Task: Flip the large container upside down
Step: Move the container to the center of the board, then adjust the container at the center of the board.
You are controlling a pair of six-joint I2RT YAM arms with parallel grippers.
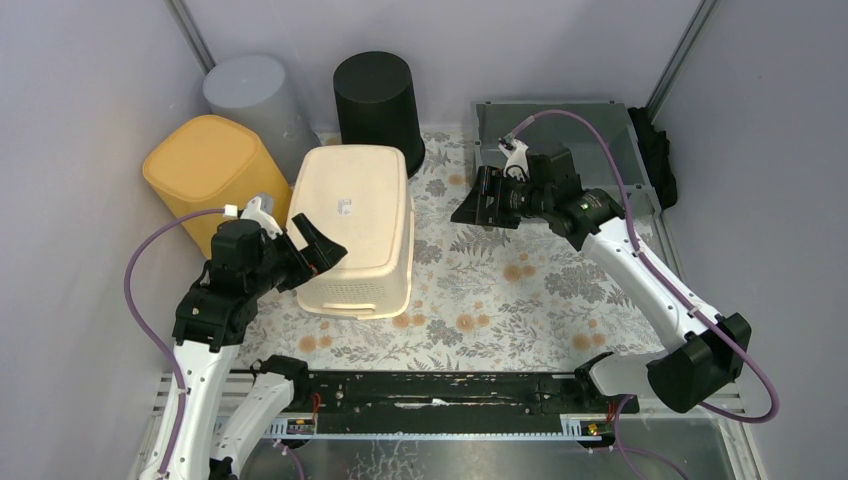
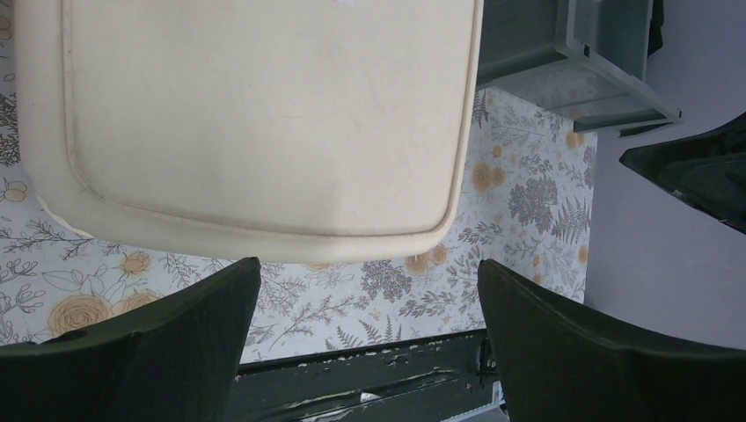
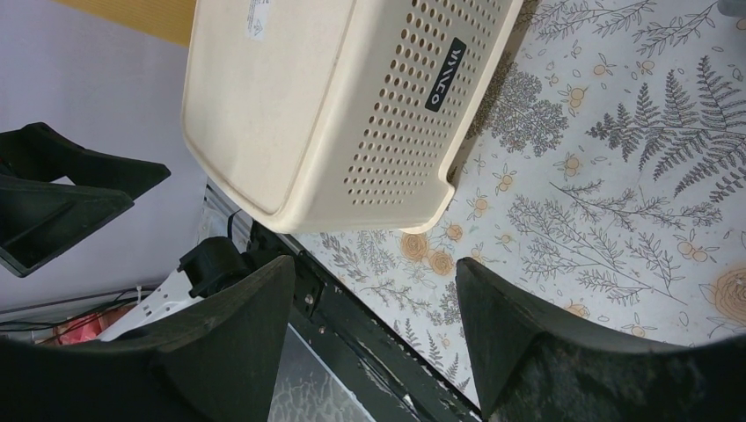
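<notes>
We see a large cream plastic basket left of centre on the flowered worktop, resting on its rim with its flat base facing up, just beside a yellow bin on its left. We judge it light, stiff and fairly smooth, with perforated side walls. The flared rim and the recess in the near end wall look like the surest places to take hold. The left hand hovers at the basket's near left corner, tilted toward it, fingers spread wide and holding nothing; whether it touches the base we cannot tell. The right hand hangs to the right of the basket, well apart, pointing left toward it, fingers apart and empty.
</notes>
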